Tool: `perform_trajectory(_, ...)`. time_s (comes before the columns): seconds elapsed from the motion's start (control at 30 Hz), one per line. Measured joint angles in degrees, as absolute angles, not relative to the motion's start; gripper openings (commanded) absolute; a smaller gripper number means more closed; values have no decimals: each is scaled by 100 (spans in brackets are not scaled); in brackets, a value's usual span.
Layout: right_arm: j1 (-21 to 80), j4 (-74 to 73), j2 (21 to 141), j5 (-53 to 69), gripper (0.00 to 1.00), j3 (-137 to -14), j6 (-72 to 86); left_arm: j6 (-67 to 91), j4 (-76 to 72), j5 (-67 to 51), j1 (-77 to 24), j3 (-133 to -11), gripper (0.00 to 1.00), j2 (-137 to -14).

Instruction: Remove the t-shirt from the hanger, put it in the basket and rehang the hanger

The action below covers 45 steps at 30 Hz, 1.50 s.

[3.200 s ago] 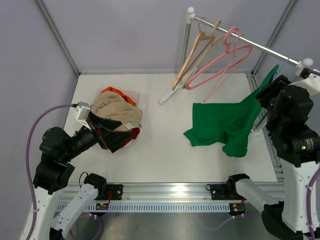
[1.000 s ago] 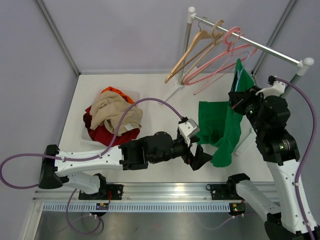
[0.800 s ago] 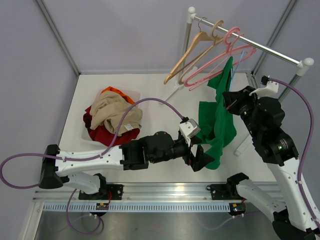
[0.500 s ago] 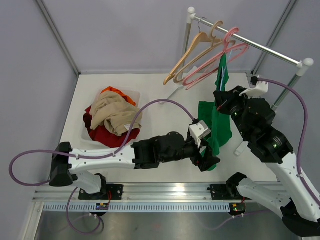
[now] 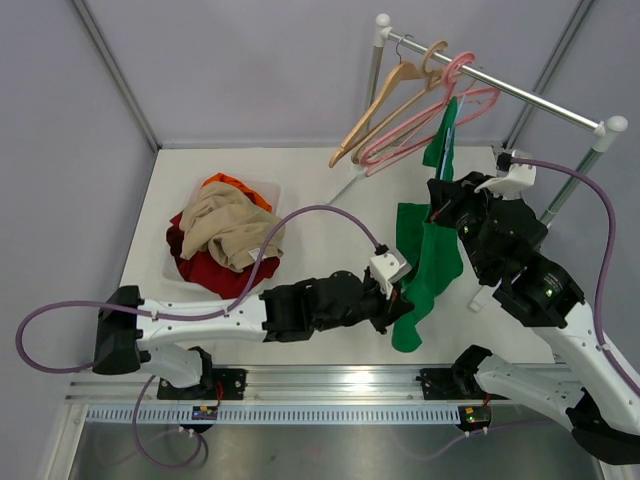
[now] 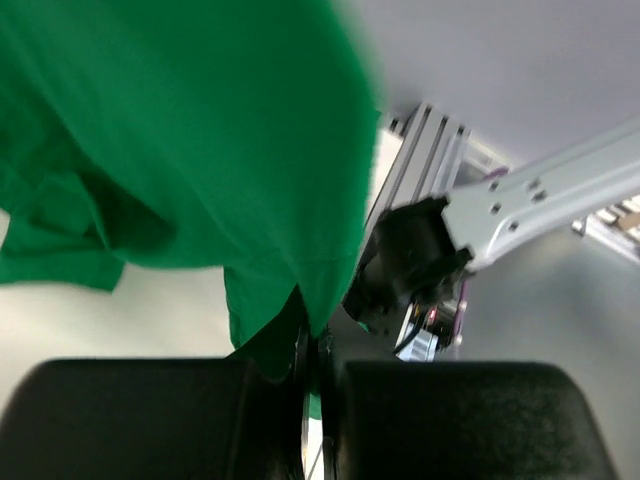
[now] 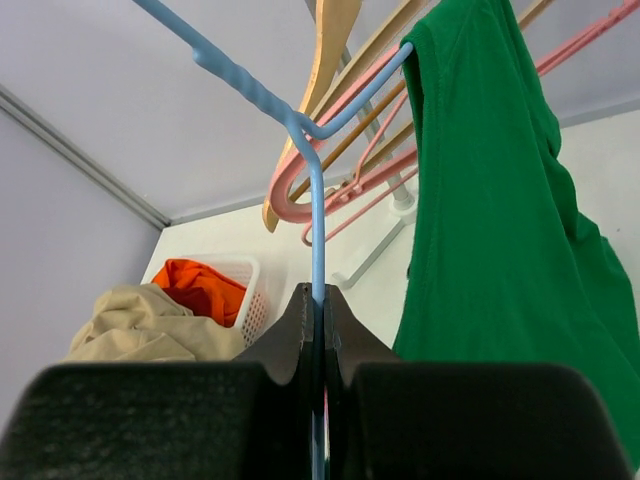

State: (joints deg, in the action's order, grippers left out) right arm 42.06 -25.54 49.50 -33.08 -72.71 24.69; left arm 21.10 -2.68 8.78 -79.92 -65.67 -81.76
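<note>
Down at the near edge, the left arm [image 5: 300,310] stretches low across the counter [image 5: 325,225] towards the right, and the left jaws are pinched fully shut on the bottom hem of the green t-shirt [image 5: 428,262]. The left wrist view shows green cloth caught right between the black pads, a firm hold on the lowest corner. That looks to me like an anchor: keep the hem down and towards the near edge so the shirt can be drawn onto the hanger. Just beyond, the t-shirt hangs as a long stretched drape, and whether its lower end touches the counter I can't tell. Off to the left at mid-depth sits the basket [image 5: 273,192] heaped with clothes, well apart and out of play. Follow the cloth upward and the right arm [image 5: 520,260] comes in, the right jaws clamped tight on the thin stem of the blue hanger [image 7: 300,128], holding it up high so the shirt has room to slide. In the right wrist view the shirt is draped over just one end of the hanger, so I'd judge it roughly half on. At the very back the rail [image 5: 530,95] carries the pink hangers [image 7: 283,200] and the wooden hanger [image 7: 333,40]; the blue hanger's hook is near them, though whether it sits on the rail I can't say
</note>
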Motion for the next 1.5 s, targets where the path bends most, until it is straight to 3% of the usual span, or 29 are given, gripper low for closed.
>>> perform_trajectory(0.33,4239,-2182,4619,-3472,0,-7330,2115,2534,-451,1118,-8154,-4602,0,-7393)
perform_trajectory(0.53,4272,-2171,4480,-3017,0,-7365,2193,2596,-475,1452,-8213,-4416,0,-7282)
perform_trajectory(0.6,4272,-2171,4412,-2766,0,-7400,2285,2519,-423,1601,-8237,-4484,14,-7271)
perform_trajectory(0.63,4272,-2185,4368,-2633,0,-7419,2331,2458,-342,1721,-8243,-4567,27,-7271)
perform_trajectory(0.67,4272,-2191,4309,-2488,0,-7454,2388,2362,-239,1828,-8254,-4676,62,-7275)
perform_trajectory(0.7,4270,-2182,4254,-2368,0,-7483,2418,2235,-189,1931,-8265,-4786,79,-7279)
perform_trajectory(0.73,4270,-2171,4174,-2231,0,-7522,2467,2169,-110,2084,-8272,-4934,89,-7295)
perform_trajectory(0.8,4270,-2171,4005,-1949,0,-7579,2567,1922,-32,2416,-8281,-5325,99,-7367)
perform_trajectory(1.0,4270,-2180,3586,-1120,0,-7859,2786,1184,-279,3044,-8038,-6606,99,-7754)
perform_trajectory(1.4,4265,-2215,3511,530,0,-8401,3122,-130,-766,3225,-7288,-8774,99,-9087)
perform_trajectory(1.43,4265,-2220,3492,626,0,-8401,3146,-204,-790,3275,-7269,-8853,96,-9144)
perform_trajectory(1.47,4265,-2235,3465,722,0,-8401,3181,-281,-788,3341,-7251,-8908,72,-9183)
perform_trajectory(1.5,4265,-2261,3430,788,0,-8401,3205,-329,-794,3389,-7238,-8941,55,-9198)
